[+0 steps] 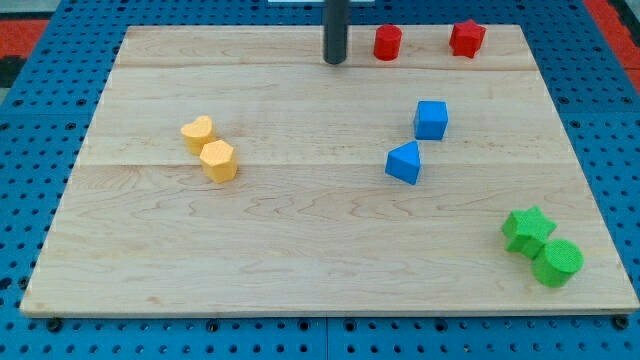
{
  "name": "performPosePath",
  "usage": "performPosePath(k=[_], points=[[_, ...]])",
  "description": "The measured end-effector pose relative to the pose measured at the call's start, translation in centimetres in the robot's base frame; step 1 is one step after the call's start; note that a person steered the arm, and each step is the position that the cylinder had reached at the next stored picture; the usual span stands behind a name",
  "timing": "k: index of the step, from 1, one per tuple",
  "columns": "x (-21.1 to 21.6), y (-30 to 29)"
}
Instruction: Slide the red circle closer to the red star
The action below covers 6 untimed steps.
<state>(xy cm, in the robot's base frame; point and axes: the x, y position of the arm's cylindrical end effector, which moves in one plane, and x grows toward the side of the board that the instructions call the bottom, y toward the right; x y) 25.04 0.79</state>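
The red circle (387, 42) stands near the view's top edge of the wooden board, right of centre. The red star (466, 38) stands to its right, a short gap apart, also by the top edge. My tip (334, 60) is the lower end of a dark rod that comes down from the view's top. It sits just left of the red circle, a small gap away, not touching it.
A blue cube (431, 119) and a blue triangular block (404, 163) sit right of centre. A yellow heart (197, 132) and a yellow hexagon (218, 160) touch at the left. A green star (527, 229) and a green circle (557, 263) touch at the bottom right.
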Motion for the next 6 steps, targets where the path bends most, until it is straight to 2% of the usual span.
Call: performPosePath(k=[1, 2, 4, 5, 6], points=[[-1.9, 1.4], [-3.0, 5.4], [-3.1, 12.4], [-3.4, 10.4], [-1.5, 5.0]])
